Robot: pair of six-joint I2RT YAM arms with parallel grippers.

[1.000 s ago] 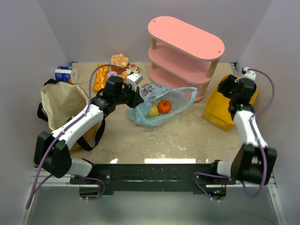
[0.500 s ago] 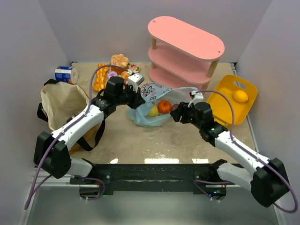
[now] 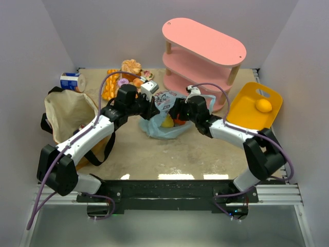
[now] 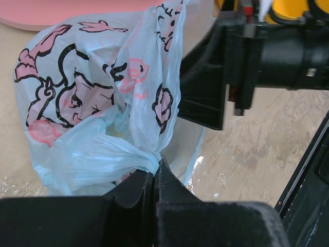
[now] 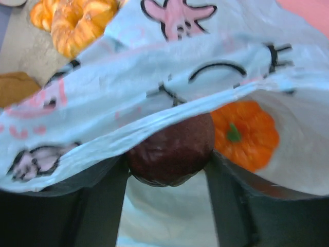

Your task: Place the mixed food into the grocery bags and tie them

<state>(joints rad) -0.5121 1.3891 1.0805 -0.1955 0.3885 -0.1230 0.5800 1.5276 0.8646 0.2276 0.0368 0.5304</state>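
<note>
- Top external view: the blue bag lies mid-table in front of the pink shelf, and both arms meet at its mouth.
- At the bag's left rim sits the left claw. The left wrist view shows its jaws closed tight on a bunched pinch of the plastic, with the printed film fanning up from the pinch.
- From the right, the right claw is pushed in at the bag's opening, close to the other claw. Whether the two touch cannot be told.
- Right wrist view: those jaws stand partway apart, on either side of a round, reddish-brown dark fruit. A fold of the bag's rim drapes over the top of it.
- Inside the bag, an orange fruit lies just beside the dark one. A yellow fruit shows through the film in the top view.
- Over at the left edge the tote stands with its mouth open and its black straps trailing under the left arm.
- On the right, the basket is tipped up and holds a loose fruit.
- Back left: pastries in a heap, with a can beside them near the corner.
</note>
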